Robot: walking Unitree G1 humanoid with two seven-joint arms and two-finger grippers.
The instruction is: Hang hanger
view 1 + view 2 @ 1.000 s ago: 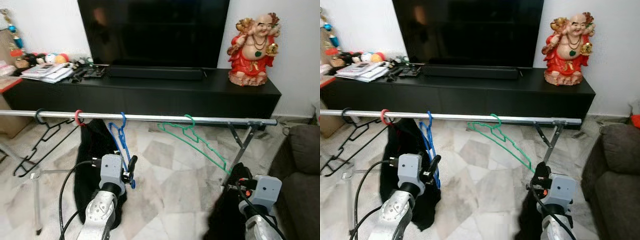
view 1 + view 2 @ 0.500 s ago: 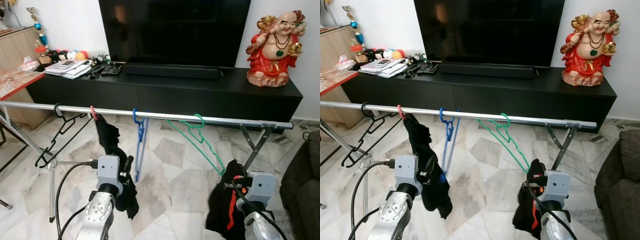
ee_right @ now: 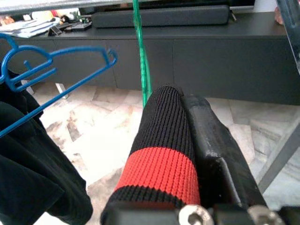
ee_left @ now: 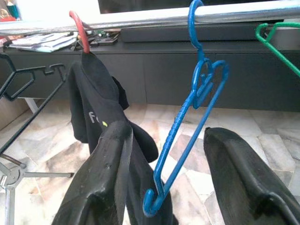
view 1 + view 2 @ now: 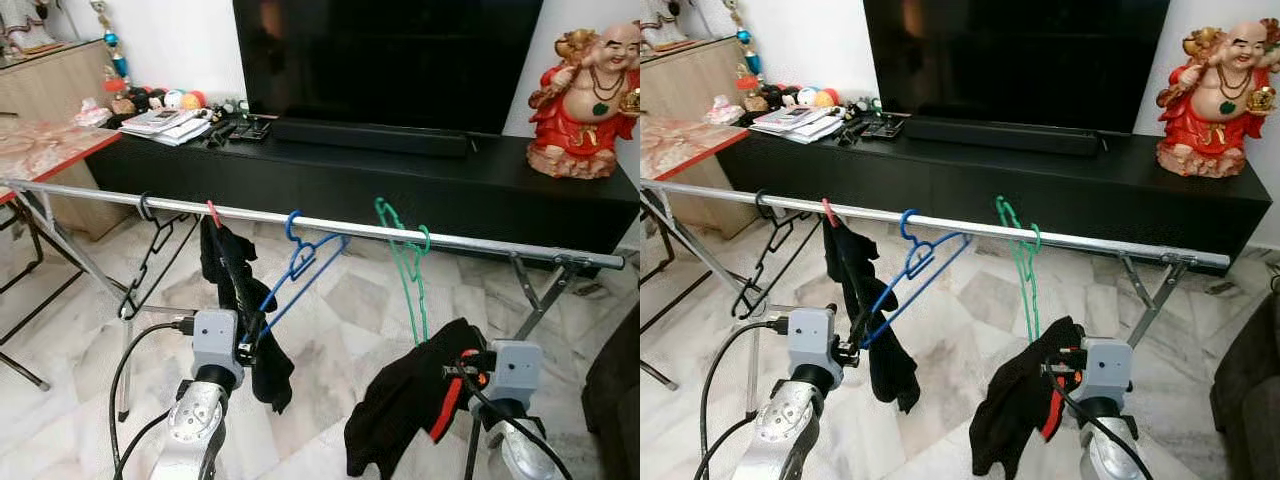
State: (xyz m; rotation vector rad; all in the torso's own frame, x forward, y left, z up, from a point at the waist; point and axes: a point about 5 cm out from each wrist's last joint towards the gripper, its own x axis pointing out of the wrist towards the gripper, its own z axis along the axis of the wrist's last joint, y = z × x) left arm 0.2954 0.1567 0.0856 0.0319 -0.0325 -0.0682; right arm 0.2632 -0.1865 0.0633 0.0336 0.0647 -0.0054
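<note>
A silver rail point(image 5: 470, 241) crosses in front of me. On it hang a black hanger point(image 5: 150, 250), a red hanger point(image 5: 212, 213) carrying a black garment point(image 5: 240, 300), a blue hanger point(image 5: 300, 262) and a green hanger point(image 5: 408, 262). My left gripper point(image 4: 164, 187) is open, and the blue hanger's point(image 4: 187, 122) lower corner lies between its fingers point(image 4: 105, 187). It sits below the rail, beside the black garment. My right gripper point(image 3: 180, 105) is shut on a black cloth with a red band point(image 3: 157, 173). That cloth point(image 5: 405, 400) droops below the green hanger.
Behind the rail stand a black TV console point(image 5: 400, 180), a dark TV point(image 5: 390, 60) and a red statue point(image 5: 585, 100). A red-topped table point(image 5: 45, 155) and the rack's legs point(image 5: 70, 265) are at left. A rack brace point(image 5: 535, 300) is at right.
The whole picture has shifted, so the camera has moved. The blue and green hangers have swung on the rail. The cloth in my right gripper now spreads out wider below the green hanger.
</note>
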